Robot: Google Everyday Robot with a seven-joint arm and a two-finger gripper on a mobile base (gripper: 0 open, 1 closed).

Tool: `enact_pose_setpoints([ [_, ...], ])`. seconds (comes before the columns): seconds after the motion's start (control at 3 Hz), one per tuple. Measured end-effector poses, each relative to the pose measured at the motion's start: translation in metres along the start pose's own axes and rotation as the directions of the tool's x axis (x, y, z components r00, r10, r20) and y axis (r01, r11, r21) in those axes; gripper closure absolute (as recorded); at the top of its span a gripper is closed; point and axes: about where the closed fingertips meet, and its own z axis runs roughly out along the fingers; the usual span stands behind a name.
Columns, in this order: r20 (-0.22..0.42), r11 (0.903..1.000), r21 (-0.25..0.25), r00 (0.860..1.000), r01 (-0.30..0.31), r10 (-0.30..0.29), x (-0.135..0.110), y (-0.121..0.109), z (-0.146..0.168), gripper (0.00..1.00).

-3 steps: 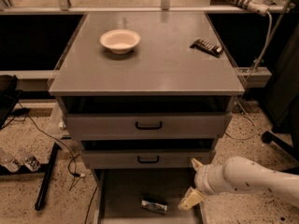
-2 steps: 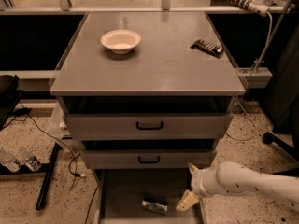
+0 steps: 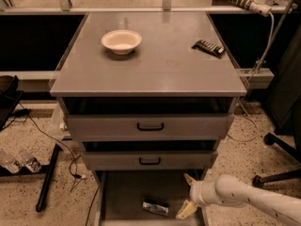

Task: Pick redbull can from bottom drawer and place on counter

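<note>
Can (image 3: 155, 207) laid flat in open bottom drawer (image 3: 123, 196); end effector (image 3: 187, 195) held just beside, opened wide, empty, likely for side grasp.

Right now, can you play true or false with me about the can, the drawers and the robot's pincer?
1. The redbull can lies on its side in the bottom drawer. True.
2. The pincer is holding the can. False: it is open and sits beside the can, low over the drawer, not around it.
3. A white bowl sits on the counter. True.
4. The bottom drawer is shut. False: it is pulled open, so you can see the can inside.
5. The dark ridged remote-like object is in the bottom drawer too. False: it lies up on the counter, near the far corner.
</note>
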Motion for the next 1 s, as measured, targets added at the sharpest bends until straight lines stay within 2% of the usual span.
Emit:
enact_pose_setpoints([
  [0.33, 0.037, 0.9974, -0.071, 0.999, -0.011, 0.013, 0.031, 0.016, 0.042, 0.00],
  [0.67, 0.038, 0.9973, -0.073, 0.999, -0.012, 0.014, 0.030, 0.018, 0.044, 0.00],
  [1.0, 0.034, 0.9936, -0.108, 0.999, -0.033, 0.037, 0.040, 0.039, 0.079, 0.00],
])
